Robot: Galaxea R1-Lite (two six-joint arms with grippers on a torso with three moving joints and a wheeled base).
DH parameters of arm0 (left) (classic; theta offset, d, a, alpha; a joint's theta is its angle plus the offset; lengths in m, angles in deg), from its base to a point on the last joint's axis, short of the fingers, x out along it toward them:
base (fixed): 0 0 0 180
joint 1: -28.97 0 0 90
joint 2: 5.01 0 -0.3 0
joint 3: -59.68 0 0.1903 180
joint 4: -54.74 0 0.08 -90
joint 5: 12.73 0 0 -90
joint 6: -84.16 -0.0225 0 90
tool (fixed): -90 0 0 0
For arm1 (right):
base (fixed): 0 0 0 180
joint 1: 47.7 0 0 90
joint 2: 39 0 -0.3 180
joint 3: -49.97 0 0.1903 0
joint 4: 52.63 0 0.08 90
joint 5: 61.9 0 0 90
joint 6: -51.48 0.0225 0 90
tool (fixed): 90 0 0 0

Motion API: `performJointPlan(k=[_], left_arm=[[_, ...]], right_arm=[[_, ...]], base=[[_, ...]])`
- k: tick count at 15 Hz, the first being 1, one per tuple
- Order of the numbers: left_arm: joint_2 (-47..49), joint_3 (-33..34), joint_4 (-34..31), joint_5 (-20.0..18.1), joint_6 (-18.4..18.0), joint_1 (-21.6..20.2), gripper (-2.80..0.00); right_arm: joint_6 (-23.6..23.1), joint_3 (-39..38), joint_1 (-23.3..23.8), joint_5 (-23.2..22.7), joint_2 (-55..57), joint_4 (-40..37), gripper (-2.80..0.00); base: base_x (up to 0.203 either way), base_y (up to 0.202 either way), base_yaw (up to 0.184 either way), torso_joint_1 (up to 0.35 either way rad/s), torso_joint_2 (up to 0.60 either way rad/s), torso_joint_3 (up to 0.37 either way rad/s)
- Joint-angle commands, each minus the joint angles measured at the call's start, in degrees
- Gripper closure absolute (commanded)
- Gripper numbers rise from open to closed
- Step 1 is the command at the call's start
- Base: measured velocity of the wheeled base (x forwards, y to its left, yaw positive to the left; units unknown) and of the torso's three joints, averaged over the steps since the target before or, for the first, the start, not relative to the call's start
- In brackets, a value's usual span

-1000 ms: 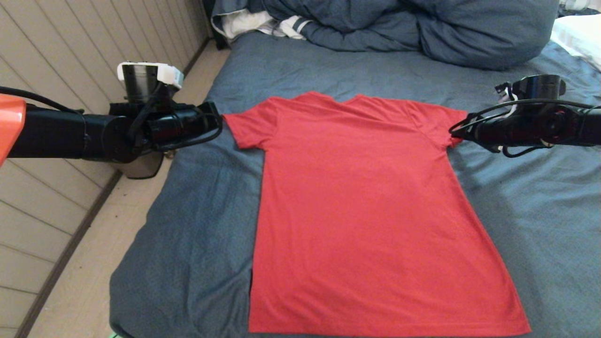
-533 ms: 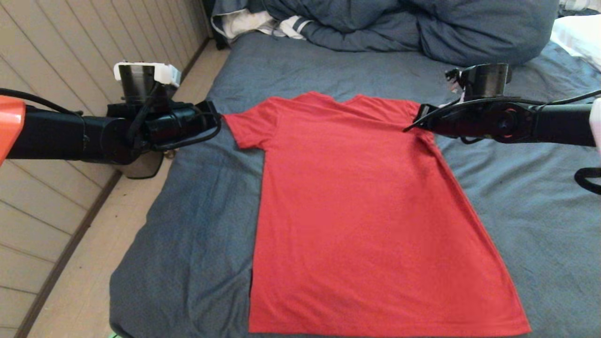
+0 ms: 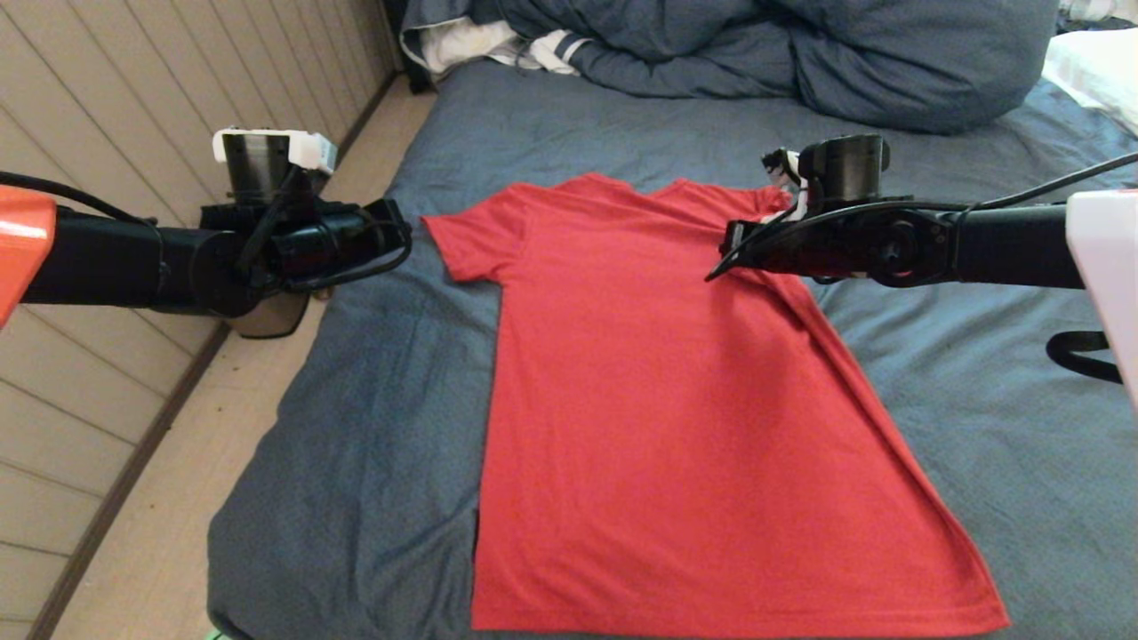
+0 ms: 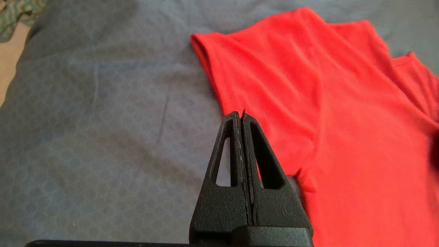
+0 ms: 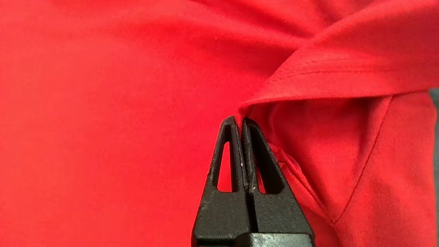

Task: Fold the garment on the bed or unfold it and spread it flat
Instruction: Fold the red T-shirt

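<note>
The garment, a plain red T-shirt, lies flat on the bed with its collar at the far end. My right gripper hangs over the shirt's right shoulder, shut on the hem of the right sleeve. The sleeve is pulled inward over the shirt's body, and the pinched edge shows at the fingertips of my right gripper. The left sleeve lies spread out. My left gripper hovers just beside it, shut with nothing in it. Seen from the left wrist, the left gripper has its tips over the sleeve's edge.
A bunched dark-blue duvet and a white striped cloth lie at the head of the bed. A white pillow sits far right. The bed's left edge drops to a floor strip along a panelled wall, where a metal bin stands.
My right gripper has travelled leftward from beyond the shirt's right side to over its shoulder, drawing the right sleeve in with it. The left arm has barely moved.
</note>
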Motion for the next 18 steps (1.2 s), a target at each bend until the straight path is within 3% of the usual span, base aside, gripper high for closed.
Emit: performJointPlan(k=[1, 7, 11, 18], left_arm=[[0.41, 0.27, 0.15, -0.13, 0.14, 0.02, 0.00], [0.25, 0.53, 0.15, -0.13, 0.37, 0.11, 0.00], [-0.98, 0.53, 0.15, -0.13, 0.31, 0.11, 0.00], [-2.58, 3.39, 1.23, 0.05, 0.07, 0.11, 0.00]], right_arm=[[0.07, -0.75, 0.22, 0.23, 0.14, -0.04, -2.80], [0.20, -0.80, 0.75, 0.11, -2.81, 0.05, -2.80], [0.72, 1.21, 4.63, 0.05, -5.71, -0.17, -2.80], [0.64, 6.17, 9.26, 0.23, 2.39, 0.44, -2.80]], base=[[0.000, 0.000, 0.000, 0.000, 0.00, 0.000], [0.000, 0.000, 0.000, 0.000, 0.00, 0.000], [0.000, 0.000, 0.000, 0.000, 0.00, 0.000], [0.000, 0.000, 0.000, 0.000, 0.00, 0.000]])
